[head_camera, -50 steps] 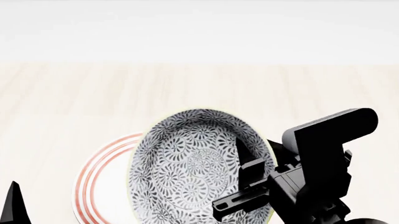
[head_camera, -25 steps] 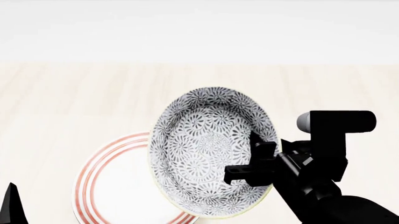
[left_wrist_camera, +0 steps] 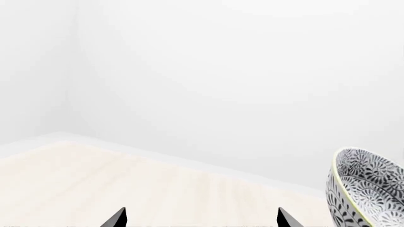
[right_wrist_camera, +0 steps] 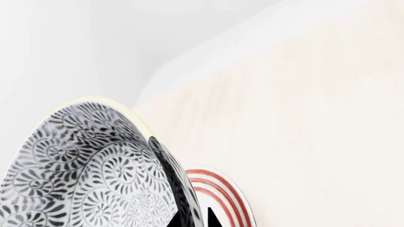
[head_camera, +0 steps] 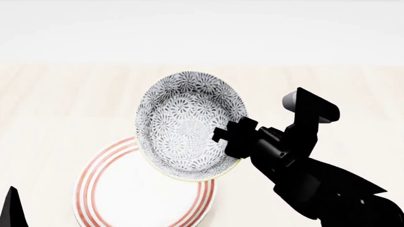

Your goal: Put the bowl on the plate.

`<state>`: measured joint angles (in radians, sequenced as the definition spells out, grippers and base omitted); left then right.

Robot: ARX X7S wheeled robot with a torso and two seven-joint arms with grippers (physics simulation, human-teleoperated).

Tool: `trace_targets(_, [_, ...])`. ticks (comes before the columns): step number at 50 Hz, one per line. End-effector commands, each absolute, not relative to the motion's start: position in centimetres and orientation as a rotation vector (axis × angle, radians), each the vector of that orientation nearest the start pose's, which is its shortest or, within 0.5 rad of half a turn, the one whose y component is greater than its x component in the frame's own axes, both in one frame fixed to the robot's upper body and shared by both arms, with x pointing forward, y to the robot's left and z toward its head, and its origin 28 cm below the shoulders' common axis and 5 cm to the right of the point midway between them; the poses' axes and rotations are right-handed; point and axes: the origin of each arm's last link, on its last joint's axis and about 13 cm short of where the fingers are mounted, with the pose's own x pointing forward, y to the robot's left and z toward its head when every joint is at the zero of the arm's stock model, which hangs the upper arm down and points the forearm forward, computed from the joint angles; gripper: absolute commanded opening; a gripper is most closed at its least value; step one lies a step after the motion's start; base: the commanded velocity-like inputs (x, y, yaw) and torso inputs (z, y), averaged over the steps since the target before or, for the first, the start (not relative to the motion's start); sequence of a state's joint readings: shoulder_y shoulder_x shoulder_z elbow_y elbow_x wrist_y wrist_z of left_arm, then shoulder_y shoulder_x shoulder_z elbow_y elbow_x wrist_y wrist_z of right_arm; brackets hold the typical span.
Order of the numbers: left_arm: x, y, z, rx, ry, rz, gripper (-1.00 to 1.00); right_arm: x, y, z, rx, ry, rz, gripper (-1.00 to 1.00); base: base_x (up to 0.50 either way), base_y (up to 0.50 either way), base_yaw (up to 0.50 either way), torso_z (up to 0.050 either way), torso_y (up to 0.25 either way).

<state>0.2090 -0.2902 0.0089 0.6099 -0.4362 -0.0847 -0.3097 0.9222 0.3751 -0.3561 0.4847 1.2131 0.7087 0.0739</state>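
Carrying: the right gripper (head_camera: 235, 138) holds the bowl (head_camera: 188, 124) in the air by the rim, jaws clamped on the rim's right-hand side in the head view.
Bowl attitude: tilted steeply, its patterned inside turned toward the head camera; the pale yellowish rim shows all round except where the jaws cover it.
Bowl position: lifted clear of the desk (head_camera: 57, 104), its lower edge overlapping the plate's far right part in the head view; height above the plate cannot be told exactly.
Plate: the plate (head_camera: 132, 196) lies flat on the desk near the robot, its white middle bare, partly cut off by the lower edge of the head view.
Right wrist view: the bowl (right_wrist_camera: 88, 175) fills the near side, with the plate's red rings (right_wrist_camera: 218, 198) showing just past it.
Left gripper: only two dark fingertips (left_wrist_camera: 117, 218) show, set apart, holding nothing; the bowl (left_wrist_camera: 366, 189) sits at the edge of that view.
Step in hand: transport, with the bowl not yet centred over the plate.
Next move: likely bring the bowl toward the robot and leftward over the plate's middle, level it so its base faces down, lower until it rests, then release.
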Motion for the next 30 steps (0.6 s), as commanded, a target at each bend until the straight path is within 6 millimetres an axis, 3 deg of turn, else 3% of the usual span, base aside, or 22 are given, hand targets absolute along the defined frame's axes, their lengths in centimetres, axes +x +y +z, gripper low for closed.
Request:
trace_targets(1, [15.7, 23.2, 10.0, -0.198, -0.246, 0.088, 1.0, 37.8, -10.9, 14.8, 0.606, 0.492, 0.437, -1.0, 0.0, 0.0, 0.0, 0.0, 0.0])
trace_targets(15, [15.3, 23.2, 10.0, -0.199, -0.245, 0.076, 1.0, 39.7, -8.9, 13.1, 0.589, 0.576, 0.489, -1.0, 0.0, 0.0, 0.0, 0.0, 0.001])
trace_targets(30, [15.2, 23.3, 10.1, -0.206, -0.248, 0.08, 1.0, 38.9, -7.2, 10.7, 0.587, 0.639, 0.514, -1.0, 0.0, 0.0, 0.0, 0.0, 0.0])
